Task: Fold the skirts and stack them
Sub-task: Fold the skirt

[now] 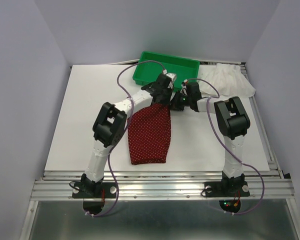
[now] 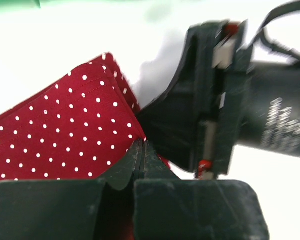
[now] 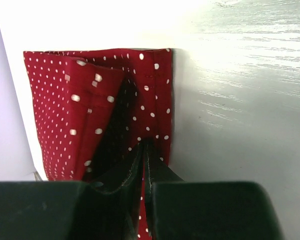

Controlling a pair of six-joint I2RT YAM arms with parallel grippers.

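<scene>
Skirts share the white counter (image 1: 85, 120): the red dotted skirt (image 1: 149, 135) lies flat at centre with its hem toward 6 o'clock, while the white ruffled skirt (image 1: 232, 80) sits apart at 2 o'clock, apparently awaiting its turn. The left pincer (image 1: 162, 97) and right pincer (image 1: 179, 103) are each clamped on the red skirt's narrow 12 o'clock end, probably so the left can take over one corner from the right.

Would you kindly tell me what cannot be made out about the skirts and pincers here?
- Top external: red skirt's far hem, covered by the left pincer and right pincer.
- Top external: white skirt's pleats, too small.
- Left wrist: right pincer's lettering, blurred.
- Right wrist: cloth within the grip, hidden by the jaws.
</scene>
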